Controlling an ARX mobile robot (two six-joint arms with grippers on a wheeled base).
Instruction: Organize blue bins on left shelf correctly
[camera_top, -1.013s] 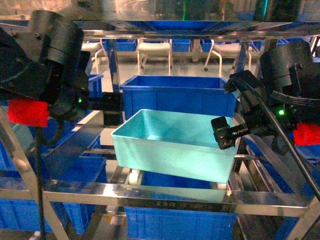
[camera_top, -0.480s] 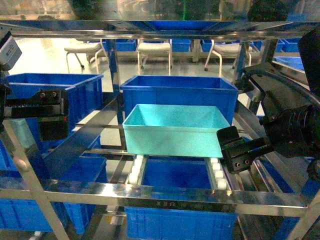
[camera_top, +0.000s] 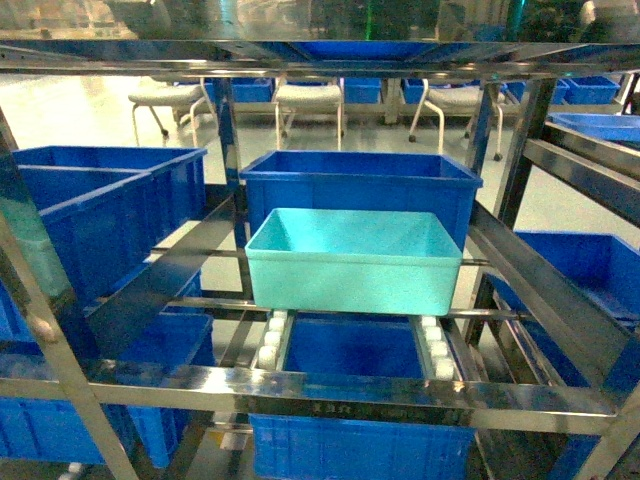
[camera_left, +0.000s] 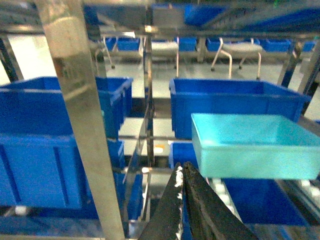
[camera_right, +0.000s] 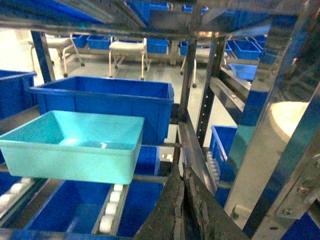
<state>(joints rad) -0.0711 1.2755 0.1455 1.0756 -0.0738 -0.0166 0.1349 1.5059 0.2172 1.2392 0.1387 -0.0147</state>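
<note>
The light turquoise bin (camera_top: 355, 262) sits level on the white roller tracks (camera_top: 268, 342) of the steel left shelf (camera_top: 340, 388), open top up and empty. Neither arm shows in the head view. My left gripper (camera_left: 182, 166) is shut on nothing, below and left of the turquoise bin (camera_left: 252, 147) and apart from it. My right gripper (camera_right: 181, 168) is also shut and empty, low and to the right of the bin (camera_right: 75, 145), not touching it.
A dark blue ribbed bin (camera_top: 355, 185) stands right behind the turquoise one. More dark blue bins sit at the left (camera_top: 90, 215), right (camera_top: 590, 270) and on the level below (camera_top: 350, 440). A steel upright (camera_left: 82, 115) is close to my left gripper. White stools (camera_top: 308, 100) stand far back.
Both arms have pulled back out of the head view. The turquoise bin, tilted between them earlier, now rests level on the rollers.
</note>
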